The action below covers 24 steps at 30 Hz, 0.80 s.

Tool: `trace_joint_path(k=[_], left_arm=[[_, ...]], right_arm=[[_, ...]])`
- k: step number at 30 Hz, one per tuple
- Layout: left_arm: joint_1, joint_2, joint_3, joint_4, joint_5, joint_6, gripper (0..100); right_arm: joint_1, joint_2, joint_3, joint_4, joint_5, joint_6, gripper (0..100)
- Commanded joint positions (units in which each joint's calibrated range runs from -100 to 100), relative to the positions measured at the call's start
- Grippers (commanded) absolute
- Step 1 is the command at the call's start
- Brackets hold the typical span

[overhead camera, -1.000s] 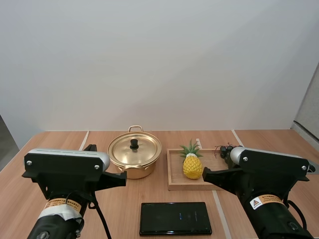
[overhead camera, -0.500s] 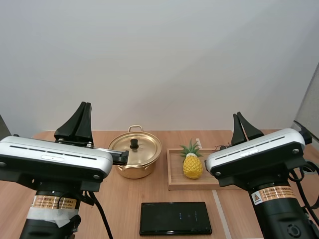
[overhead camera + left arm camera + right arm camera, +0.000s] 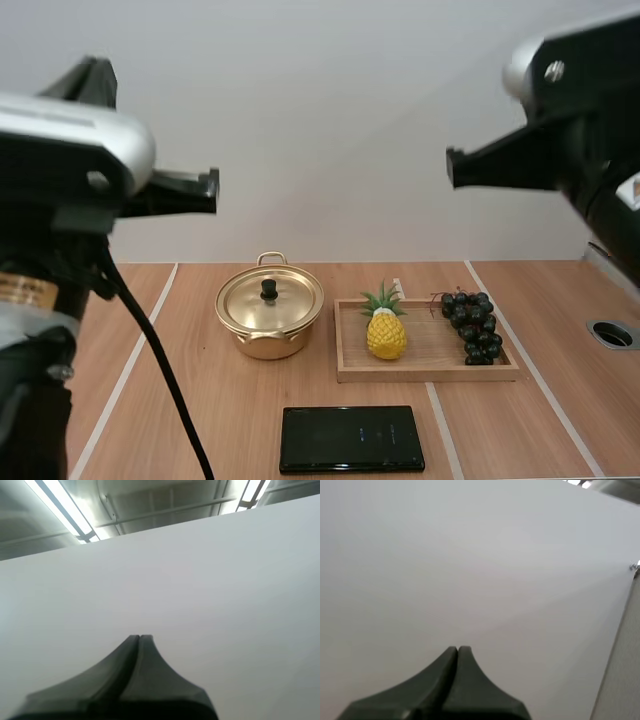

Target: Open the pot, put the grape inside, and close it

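Grapes [image 3: 470, 327] rest on the tray [image 3: 430, 375], well apart from left gripper [image 3: 139, 637] and right gripper [image 3: 457, 649], both pressed together.

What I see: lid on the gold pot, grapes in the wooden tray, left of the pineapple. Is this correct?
One error: the high view shows the grapes right of the pineapple, in the wooden tray. The lid is on the gold pot.
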Motion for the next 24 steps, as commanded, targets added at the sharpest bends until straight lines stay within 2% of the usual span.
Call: trace_joint_path(k=[1, 5, 9, 13, 17, 21, 24], left_arm=[[0.01, 4.3, -9.9, -1.3, 8.5, -1.4, 0], [0.01, 11.9, -24.4, -1.3, 23.3, -3.4, 0], [0.01, 20.1, -38.1, -1.3, 35.2, -3.7, 0], [0.01, 28.4, -50.7, -1.3, 44.6, -3.7, 0], [0.01, 36.1, -60.2, -1.3, 58.2, -5.5, 0], [0.01, 43.3, -66.6, -1.3, 74.4, -6.7, 0], [0.01, 47.4, -68.1, -1.3, 79.6, -6.7, 0]], right_arm=[[0.0, 5.0, -11.4, -3.5, 11.7, 6.2, 0], [0.0, 13.3, -28.3, -11.4, 29.0, 15.4, 0], [0.0, 22.0, -41.7, -16.0, 43.2, 17.3, 0], [0.0, 29.4, -51.6, -16.3, 58.2, 17.3, 0], [0.0, 37.4, -57.2, -16.3, 72.3, 17.3, 0], [0.0, 44.1, -58.4, -16.3, 72.3, 17.3, 0], [0.0, 48.2, -58.3, -16.4, 72.3, 17.3, 0]])
